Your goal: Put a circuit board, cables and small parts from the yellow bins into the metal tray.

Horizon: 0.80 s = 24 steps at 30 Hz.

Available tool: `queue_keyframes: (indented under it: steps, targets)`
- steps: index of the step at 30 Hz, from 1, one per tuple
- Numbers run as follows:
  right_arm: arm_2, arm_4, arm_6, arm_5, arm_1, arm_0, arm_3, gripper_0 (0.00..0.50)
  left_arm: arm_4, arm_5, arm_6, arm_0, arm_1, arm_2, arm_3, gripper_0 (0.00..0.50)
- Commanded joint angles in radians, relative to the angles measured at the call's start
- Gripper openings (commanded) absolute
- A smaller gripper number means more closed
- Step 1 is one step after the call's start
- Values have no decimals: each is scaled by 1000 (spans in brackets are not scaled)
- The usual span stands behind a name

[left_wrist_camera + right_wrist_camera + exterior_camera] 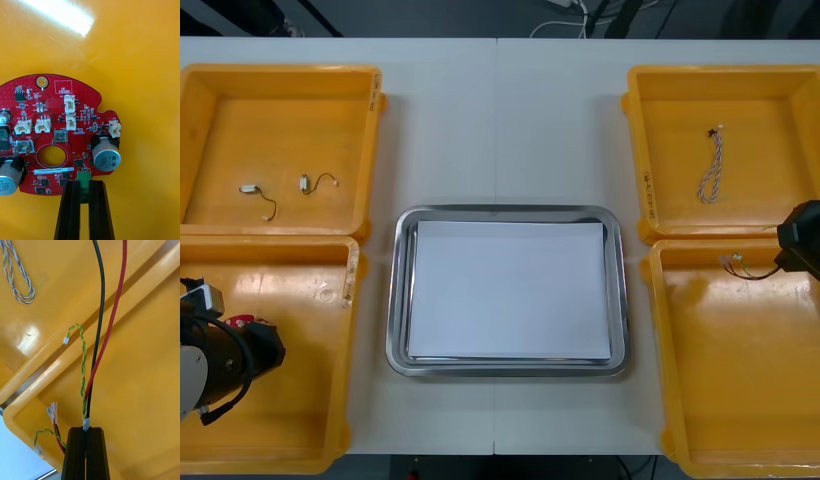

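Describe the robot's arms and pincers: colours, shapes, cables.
The left pincer and right pincer each have two flat black fingers. Seen from above, the left arm is black with a pale grey part and a looped black cable; the right arm is blocky, black.

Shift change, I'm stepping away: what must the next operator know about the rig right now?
Left gripper: shut on the edge of the red circuit board, at the near left bin.
Right gripper: shut on the red, black and yellow cable, over the near right bin.
Blue and white cable: far right bin. Small metal parts: far left bin.
Done: nothing in the metal tray yet.
Left: bring board, cables and parts into it.
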Motion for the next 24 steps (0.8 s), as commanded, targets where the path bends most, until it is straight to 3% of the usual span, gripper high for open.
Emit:
queue_keyframes:
  steps: [1, 17, 24]
  targets:
    - [-43, -17, 137, 5, -67, -34, -40, 0, -8, 0, 86, 21, 13, -15, -10, 0]
    - [43, -68, 418, 5, -221, -98, -37, 0, 38, 227, 49, -106, 28, 84, -29, 0]
    - [75, -160, 527, 5, -267, -135, 1, 0, 67, 356, 40, -163, 45, 120, -87, 0]
